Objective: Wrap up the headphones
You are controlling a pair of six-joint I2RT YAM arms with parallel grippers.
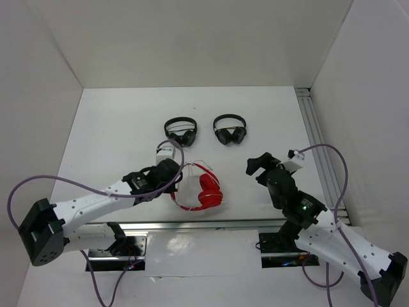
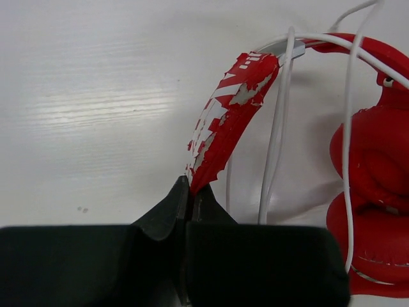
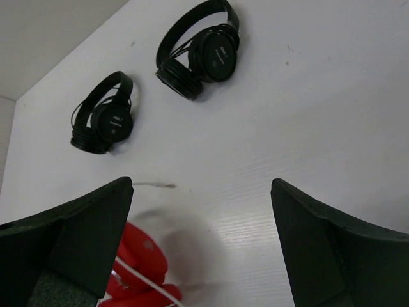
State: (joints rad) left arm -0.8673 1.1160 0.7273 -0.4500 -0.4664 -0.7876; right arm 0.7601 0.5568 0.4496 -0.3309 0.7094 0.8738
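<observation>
One gripper is engaged. My left gripper [image 2: 190, 192] is clamped shut on the peeling headband of the red headphones [image 1: 206, 190]. They are held up above the table [image 1: 115, 121] just ahead of these fingers, cups to the right of the grip. The white cable [image 2: 276, 128] crosses the headband in several loops just beyond my fingertips.

My right gripper [image 3: 201, 211] hangs above the table with jaws spread wide and empty, the headphones below and to its left, not touching.

Judged step: winding, with the left grip as anchor. The next move calls for the left gripper to open and let go of the headband; I cannot tell where the cable's free end lies.

Clearance: two black headphones [image 3: 199, 51] lie farther ahead, well apart, with bare table between. A rail [image 1: 317, 137] borders the table on my right.
</observation>
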